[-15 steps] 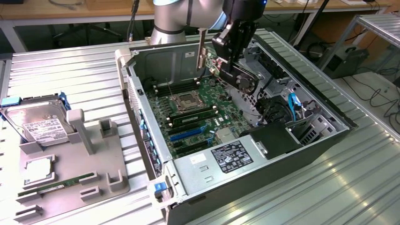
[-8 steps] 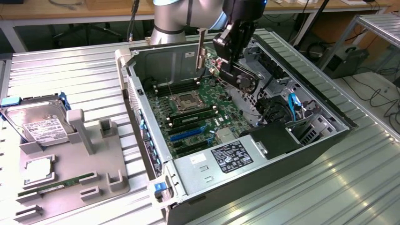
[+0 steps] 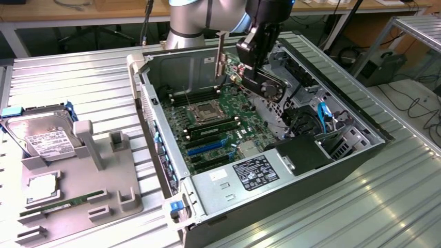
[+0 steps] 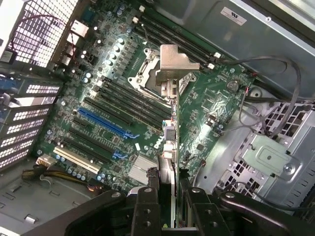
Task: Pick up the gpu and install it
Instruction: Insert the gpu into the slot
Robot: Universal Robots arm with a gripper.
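The gpu (image 3: 270, 87), a card with a black shroud and a round fan, hangs edge-down inside the open computer case (image 3: 158, 103), over the far part of the motherboard (image 3: 214, 129). Its long metal bracket (image 3: 220, 57) points up. My gripper (image 3: 253, 70) is shut on the card's upper edge. In the wrist view the gpu (image 4: 170, 132) is seen edge-on between my dark fingers (image 4: 145, 209), with its bracket (image 4: 173, 64) over the processor socket. The blue slot (image 4: 106, 123) lies apart from the card, on the board below it.
Left of the case, a grey fixture (image 3: 90, 181) holds a silver hard drive (image 3: 41, 137), a processor (image 3: 43, 188) and a green RAM stick (image 3: 62, 204). Cables (image 4: 275, 83) and a drive cage (image 3: 324, 124) crowd the case beside the card.
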